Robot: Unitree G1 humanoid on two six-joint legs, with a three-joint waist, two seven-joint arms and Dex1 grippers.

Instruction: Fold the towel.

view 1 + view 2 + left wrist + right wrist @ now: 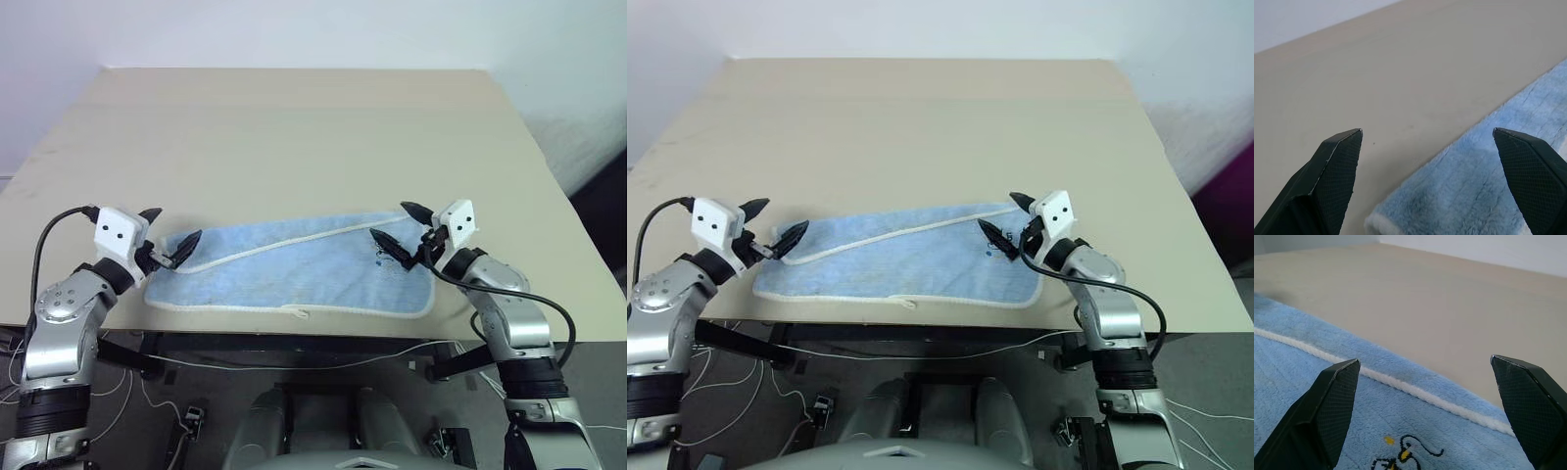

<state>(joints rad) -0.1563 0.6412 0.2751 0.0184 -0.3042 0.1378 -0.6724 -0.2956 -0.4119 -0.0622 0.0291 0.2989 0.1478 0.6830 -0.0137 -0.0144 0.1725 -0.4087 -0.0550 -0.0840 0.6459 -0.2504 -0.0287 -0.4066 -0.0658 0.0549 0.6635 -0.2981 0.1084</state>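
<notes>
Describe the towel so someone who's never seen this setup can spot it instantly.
Find the beige table and look along its near edge. The towel lies flat there as a long strip between the two open end effectors, already folded over itself. It is light blue terry cloth with white piped edging and a small dark printed logo near its right end.

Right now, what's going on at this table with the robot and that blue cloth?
A two-armed robot is working on folding a light blue towel that lies near the front edge of a beige table. The towel already looks folded over once lengthwise, with a white piped edge running across its top layer. The left gripper is at the towel's left end and the right gripper is over its right end, near the small printed logo. Both sets of jaws stand open; neither holds the towel.
</notes>
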